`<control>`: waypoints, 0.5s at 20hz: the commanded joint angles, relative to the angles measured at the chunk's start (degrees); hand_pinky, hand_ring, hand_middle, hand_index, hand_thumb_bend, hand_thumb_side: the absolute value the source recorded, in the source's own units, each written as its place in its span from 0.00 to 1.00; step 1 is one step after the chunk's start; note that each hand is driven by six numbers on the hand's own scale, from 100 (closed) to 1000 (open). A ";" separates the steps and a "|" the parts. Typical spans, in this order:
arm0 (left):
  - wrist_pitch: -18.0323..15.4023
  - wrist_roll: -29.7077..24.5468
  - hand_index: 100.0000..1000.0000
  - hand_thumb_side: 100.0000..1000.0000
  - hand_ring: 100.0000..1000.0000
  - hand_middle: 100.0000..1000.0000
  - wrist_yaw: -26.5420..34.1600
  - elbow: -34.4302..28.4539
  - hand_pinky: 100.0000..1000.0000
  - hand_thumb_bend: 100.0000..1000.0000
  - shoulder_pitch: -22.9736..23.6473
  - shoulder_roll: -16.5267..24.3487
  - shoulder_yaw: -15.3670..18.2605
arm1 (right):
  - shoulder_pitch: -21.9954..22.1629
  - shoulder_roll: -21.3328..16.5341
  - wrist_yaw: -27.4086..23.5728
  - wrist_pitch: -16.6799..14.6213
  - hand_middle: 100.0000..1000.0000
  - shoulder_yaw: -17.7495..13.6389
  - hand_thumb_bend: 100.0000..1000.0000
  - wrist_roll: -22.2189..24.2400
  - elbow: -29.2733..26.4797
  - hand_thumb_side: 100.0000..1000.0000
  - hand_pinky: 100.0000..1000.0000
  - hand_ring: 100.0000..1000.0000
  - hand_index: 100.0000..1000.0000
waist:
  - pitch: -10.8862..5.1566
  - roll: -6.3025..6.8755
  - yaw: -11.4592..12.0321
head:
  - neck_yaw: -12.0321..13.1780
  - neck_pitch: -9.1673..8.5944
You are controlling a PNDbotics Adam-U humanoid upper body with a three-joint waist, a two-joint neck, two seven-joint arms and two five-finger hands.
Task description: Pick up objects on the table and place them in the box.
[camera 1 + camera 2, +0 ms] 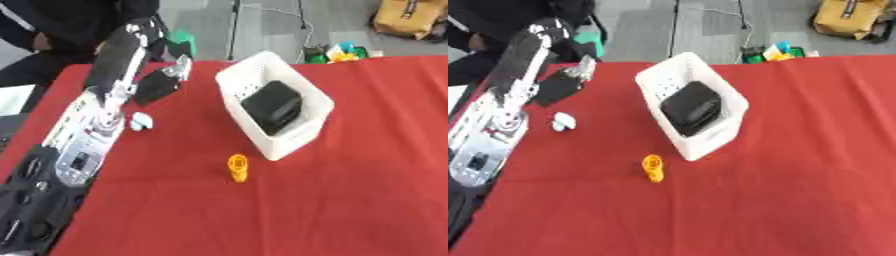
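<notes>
A white slotted box (289, 131) stands slightly askew in the middle of the red table (350, 200), and a black blocky object (273, 106) lies inside it. Just in front of the box, a small orange object (237, 167) stands on the cloth. A small white and pale blue object (140, 121) lies to the left, close beside my left arm. My left arm reaches from the lower left toward the far left of the table. Its black left hand (160, 84) hovers well left of the box and beyond the white object, with nothing seen in it.
Beyond the far table edge are a yellow bag (409, 17) on the floor, some colourful small items (343, 52) and a stand's pole (234, 27). Red cloth stretches to the right of the box and across the front.
</notes>
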 commanded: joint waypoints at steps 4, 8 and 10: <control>-0.52 -0.87 0.55 0.80 0.75 0.61 0.56 1.09 0.95 0.00 -3.25 -0.52 -0.35 | -0.14 -1.22 -0.64 -0.05 0.60 0.23 0.00 0.33 -1.32 1.00 0.74 0.75 0.70 | -1.34 -0.06 -0.22 | 0.12 0.02; -0.97 -1.36 0.55 0.79 0.75 0.61 0.57 1.60 0.95 0.00 -4.96 -1.55 -1.01 | -0.09 -1.15 -0.71 0.15 0.60 0.32 0.00 0.54 -1.32 1.00 0.74 0.75 0.70 | -1.38 -0.04 -0.37 | -0.13 -0.04; -1.15 -1.66 0.55 0.79 0.75 0.61 0.50 2.05 0.95 0.00 -6.01 -2.22 -1.40 | -0.12 -1.13 -0.79 0.17 0.60 0.37 0.00 0.62 -1.32 1.00 0.74 0.75 0.70 | -1.42 -0.05 -0.49 | -0.08 -0.13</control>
